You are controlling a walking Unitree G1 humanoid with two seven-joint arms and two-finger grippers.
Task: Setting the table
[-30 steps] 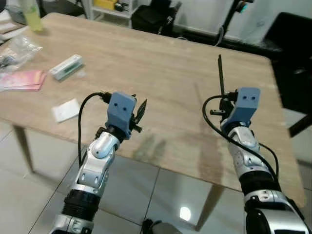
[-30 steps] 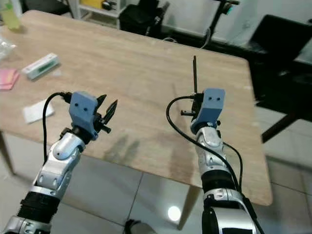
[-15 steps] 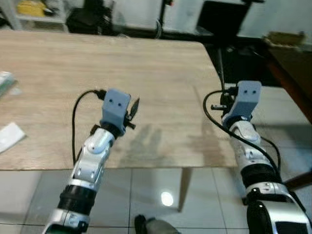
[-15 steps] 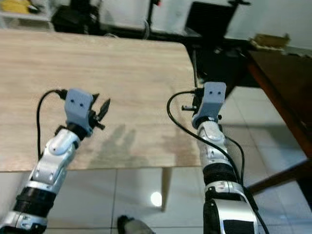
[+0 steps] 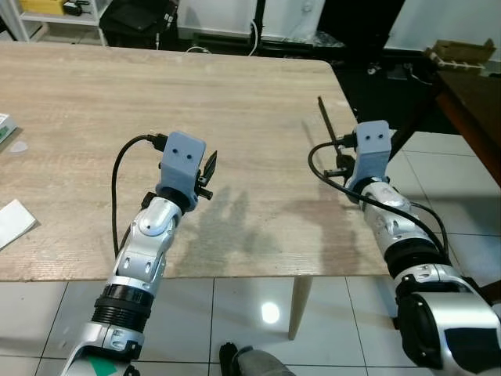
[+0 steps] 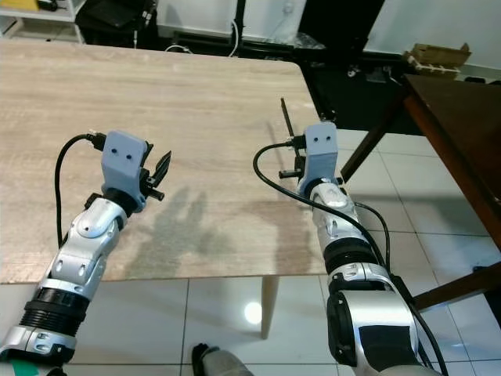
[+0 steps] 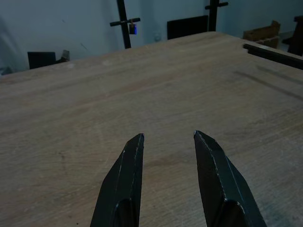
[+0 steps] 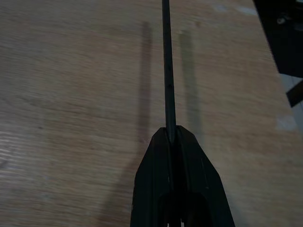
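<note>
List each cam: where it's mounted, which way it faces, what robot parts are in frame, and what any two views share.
Left eye: on the head, looking forward and down at the wooden table; both silver arms, left gripper, right gripper holding a thin black stick.
Right eye: same head rig and scene, offset sideways; shows more of the dark table on the right.
Left wrist: looks along its open fingers across the tabletop.
Right wrist: looks along shut fingers clamping the stick.
Shared: both eyes and the right wrist show the stick; all show the wooden table.

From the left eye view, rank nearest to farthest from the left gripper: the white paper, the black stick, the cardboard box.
From the left gripper:
1. Black stick, to its right, clamped in the right gripper.
2. White paper, left, at the table's near edge.
3. Cardboard box, far right, beyond the table.
</note>
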